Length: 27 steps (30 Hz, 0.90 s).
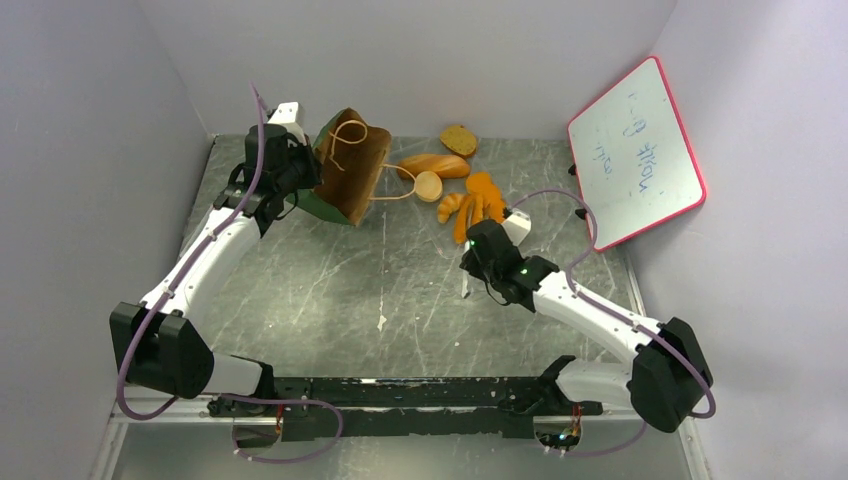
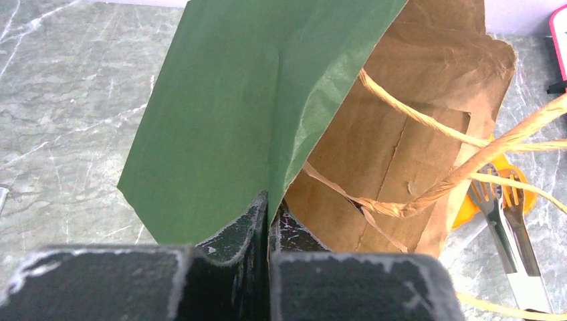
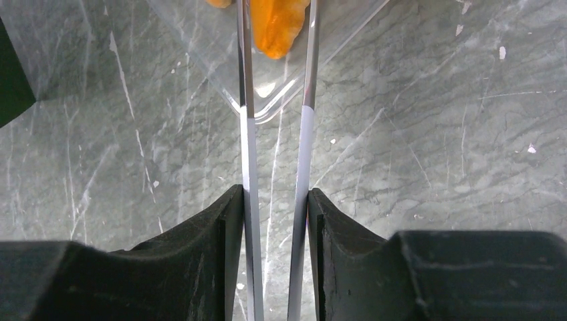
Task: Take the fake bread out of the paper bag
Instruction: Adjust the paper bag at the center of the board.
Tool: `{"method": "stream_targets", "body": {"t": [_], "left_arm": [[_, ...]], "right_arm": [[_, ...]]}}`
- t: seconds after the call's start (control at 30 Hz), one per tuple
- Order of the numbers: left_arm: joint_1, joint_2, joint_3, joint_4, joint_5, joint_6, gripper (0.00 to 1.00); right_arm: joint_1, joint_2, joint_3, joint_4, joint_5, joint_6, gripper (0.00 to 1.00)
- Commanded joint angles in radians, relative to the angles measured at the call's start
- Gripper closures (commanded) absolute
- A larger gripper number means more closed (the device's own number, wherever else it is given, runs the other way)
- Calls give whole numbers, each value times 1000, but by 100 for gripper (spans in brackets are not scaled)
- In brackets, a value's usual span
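Nearest, the right gripper [image 3: 274, 200] is part open around the tweezers [image 3: 248, 134], with one finger beside each silver arm. The back end of the tweezers is cut off at the lower edge of the wrist view. Their tips stand on both sides of the long flat orange piece [image 3: 274, 27], of which only one end shows there. A glassy shape [image 3: 281, 87] lies under the tips, and I cannot make out what it is. Seen from above, this orange piece has its long axis going from near to far.

Farther left, the left gripper [image 2: 269, 207] is clamped on the edge of the paper bag [image 2: 234, 100]. The bag's mouth opens toward the right, and its bottom is hidden.

To the right of the bag, on the table [image 1: 330, 290], lie the croissant [image 1: 448, 207] and the round bun [image 1: 428, 186]. Behind them is the oblong loaf [image 1: 435, 165], lengthwise left to right, and farthest is the speckled slice [image 1: 459, 140].
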Motion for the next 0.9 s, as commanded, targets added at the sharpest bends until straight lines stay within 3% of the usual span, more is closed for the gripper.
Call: {"method": "stream_targets", "body": {"t": [0.0,0.87], "left_arm": [[13,-21,8,25,33,-10,93],[54,-21,55,25,83,-39,93]], "right_arm": [[-2,-32,2,7,26,27,60],[-2,-128,11,-92,98,40,59]]}}
